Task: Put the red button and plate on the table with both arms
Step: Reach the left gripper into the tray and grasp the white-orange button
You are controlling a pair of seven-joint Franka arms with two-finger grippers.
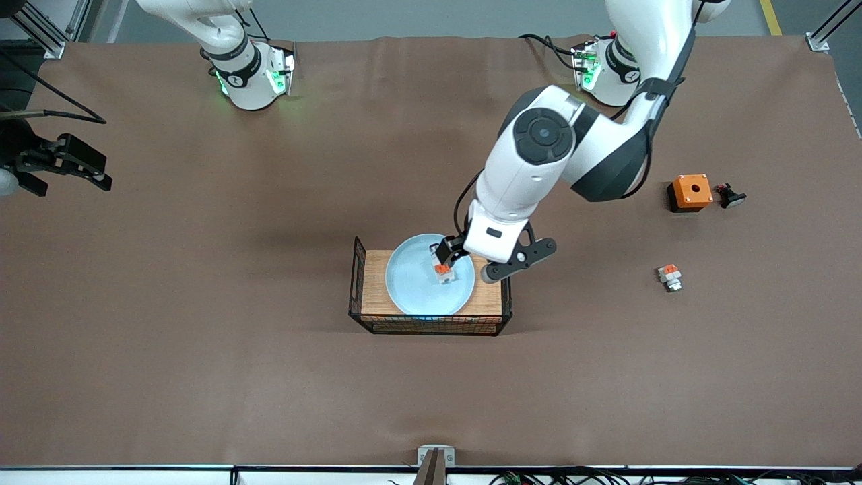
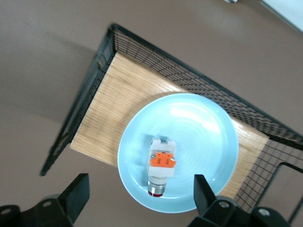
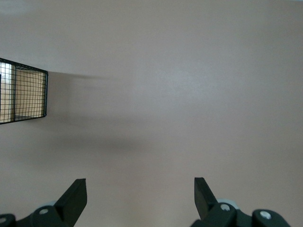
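The pale-blue plate (image 1: 411,283) sits on the wooden-topped wire crate (image 1: 375,303) at mid-table. The red button (image 1: 442,271) lies on the plate; in the left wrist view it (image 2: 162,163) shows its orange band and silver cap, resting on the plate (image 2: 199,137). My left gripper (image 1: 446,260) hangs just over the button, open, its fingers standing wide to either side of it in the left wrist view (image 2: 141,184). My right gripper (image 1: 67,180) waits open and empty over the brown table (image 1: 202,350) at the right arm's end; it also shows in the right wrist view (image 3: 140,189).
An orange box with a hole (image 1: 690,192), a small black part (image 1: 731,196) and the shorter white-and-orange part (image 1: 669,276) lie toward the left arm's end. The crate's wire corner (image 3: 23,94) shows in the right wrist view.
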